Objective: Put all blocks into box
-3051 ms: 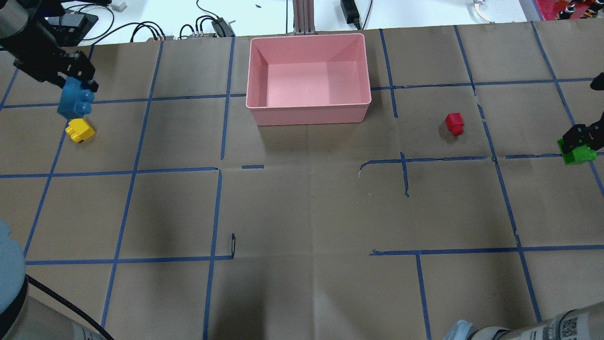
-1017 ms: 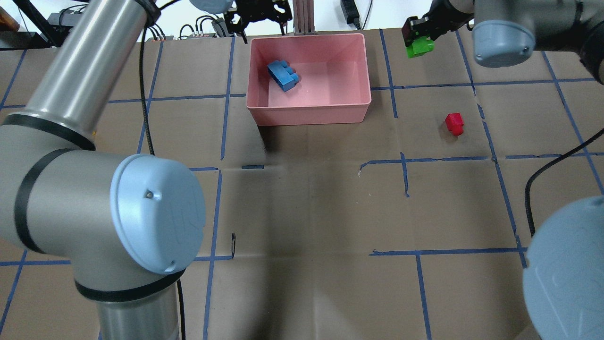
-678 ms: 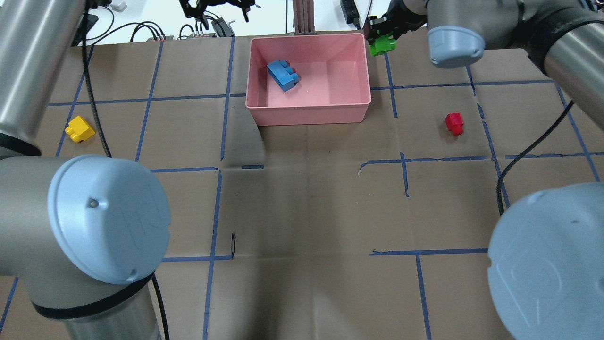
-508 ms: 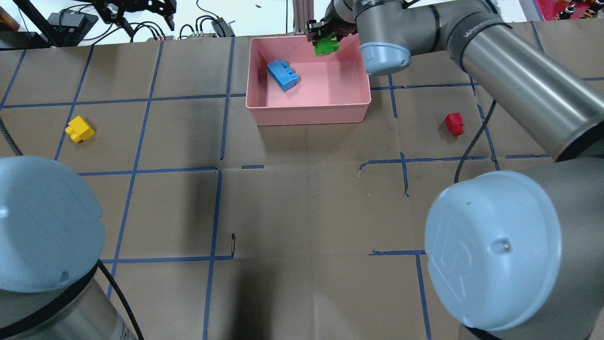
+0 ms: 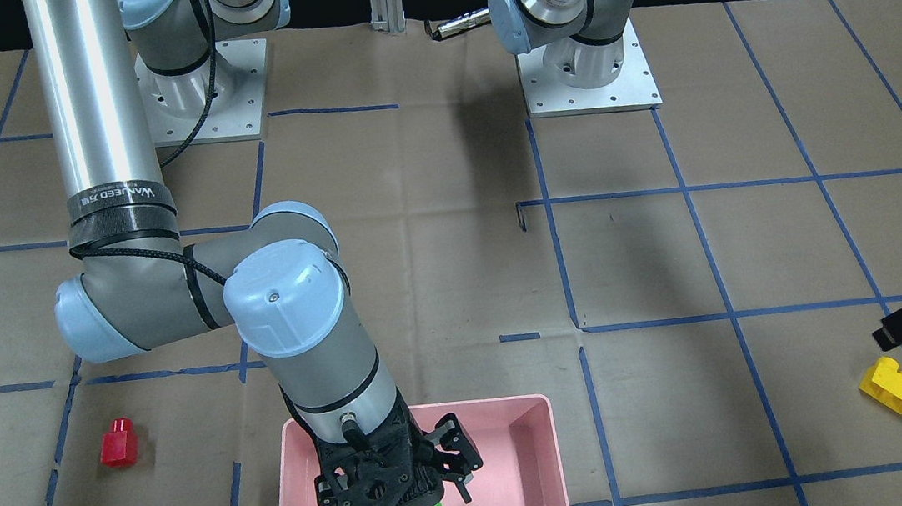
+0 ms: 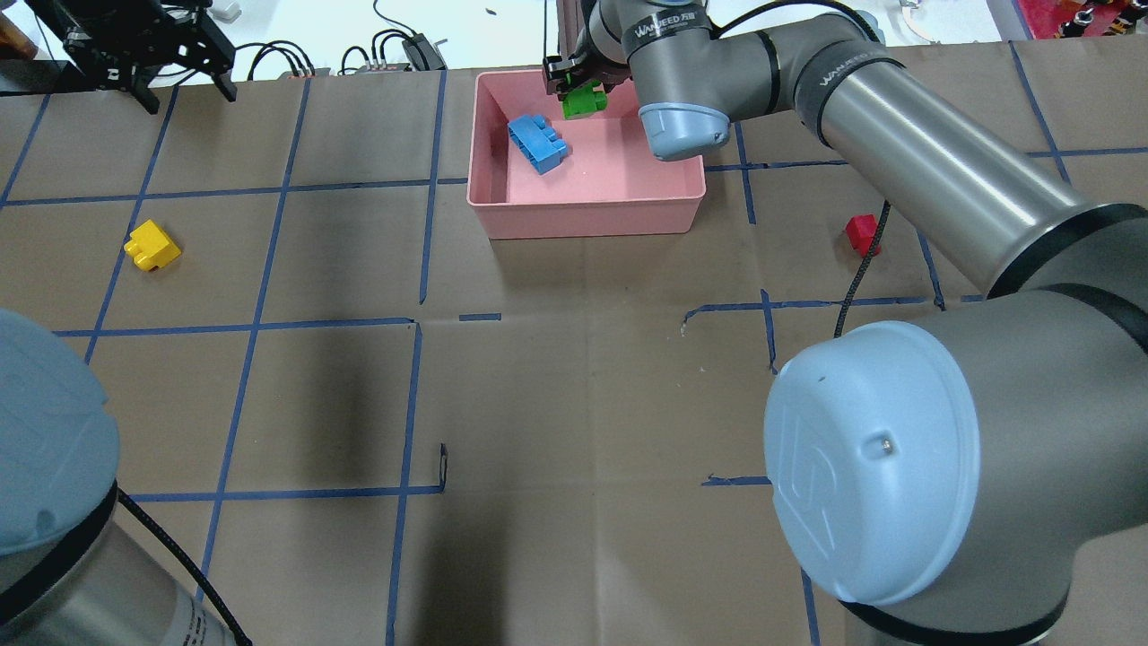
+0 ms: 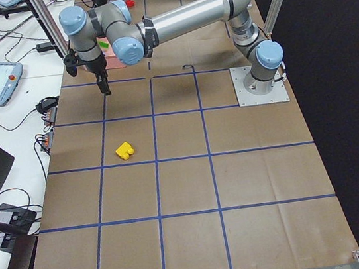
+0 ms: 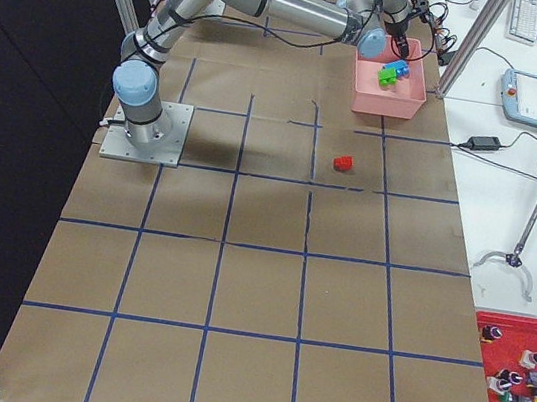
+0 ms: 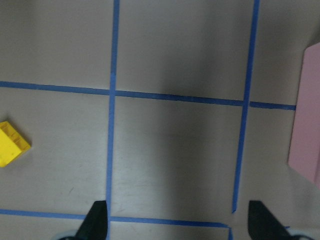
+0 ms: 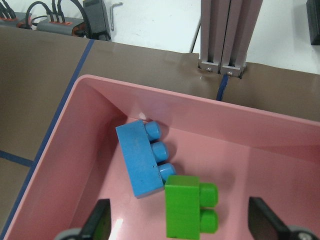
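Observation:
The pink box point(image 6: 587, 215) stands at the far middle of the table. The light blue brick point(image 6: 538, 144) lies inside it. My right gripper point(image 6: 574, 79) hangs over the box's far side, open. The green brick point(image 10: 190, 206) is below it inside the box, clear of both fingers point(image 10: 100, 220) and beside the blue brick point(image 10: 145, 160). My left gripper point(image 6: 184, 85) is open and empty at the far left. The yellow brick point(image 6: 152, 246) lies on the table nearer than it and also shows in the left wrist view point(image 9: 11, 149). The red brick point(image 6: 863, 233) lies right of the box.
The table is covered in brown paper with blue tape lines point(image 6: 269, 323). An aluminium post point(image 10: 225, 35) stands just behind the box. Cables and power bricks point(image 6: 395, 49) lie beyond the far edge. My right arm point(image 6: 942, 179) stretches across the right half, over the red brick's area.
My right gripper carried the green brick leftward over the box and opened; the brick is now free inside. My left gripper swung from the box to the far left, empty.

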Controlling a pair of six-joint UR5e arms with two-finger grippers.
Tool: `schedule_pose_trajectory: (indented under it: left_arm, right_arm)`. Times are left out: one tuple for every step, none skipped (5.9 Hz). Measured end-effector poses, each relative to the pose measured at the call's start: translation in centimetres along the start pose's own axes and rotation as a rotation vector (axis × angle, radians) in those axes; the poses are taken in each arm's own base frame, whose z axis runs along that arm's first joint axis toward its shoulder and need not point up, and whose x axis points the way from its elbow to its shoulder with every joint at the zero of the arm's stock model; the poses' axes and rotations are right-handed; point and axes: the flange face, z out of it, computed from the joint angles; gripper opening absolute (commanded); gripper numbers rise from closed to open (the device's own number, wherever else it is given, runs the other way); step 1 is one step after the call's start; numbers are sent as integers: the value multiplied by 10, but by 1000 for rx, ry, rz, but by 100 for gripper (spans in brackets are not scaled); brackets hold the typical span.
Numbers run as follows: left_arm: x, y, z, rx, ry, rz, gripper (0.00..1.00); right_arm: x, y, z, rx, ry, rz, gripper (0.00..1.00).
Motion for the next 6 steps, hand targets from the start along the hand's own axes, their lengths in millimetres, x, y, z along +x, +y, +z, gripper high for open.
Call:
schedule_pose_trajectory:
  left_arm:
    - [-49, -6, 17, -14, -15, -61, 100]
    - [-79, -17, 39, -2, -26, -102, 100]
    - [-111, -28, 64, 20, -30, -167, 100]
    - [-132, -37, 89, 22, -23, -271, 100]
    - [-137, -43, 111, 12, -15, -374, 100]
    - [-131, -49, 130, -7, -8, -431, 100]
  right_arm:
    - [0, 7, 4, -41, -5, 4, 100]
    - [10, 9, 1, -77, 2, 20, 100]
    - [42, 6, -19, -120, 29, 66, 99]
    - [93, 6, -52, -187, 58, 112, 99]
    - [145, 12, -88, -224, 94, 89, 98]
    - [193, 30, -109, -256, 144, 55, 96]
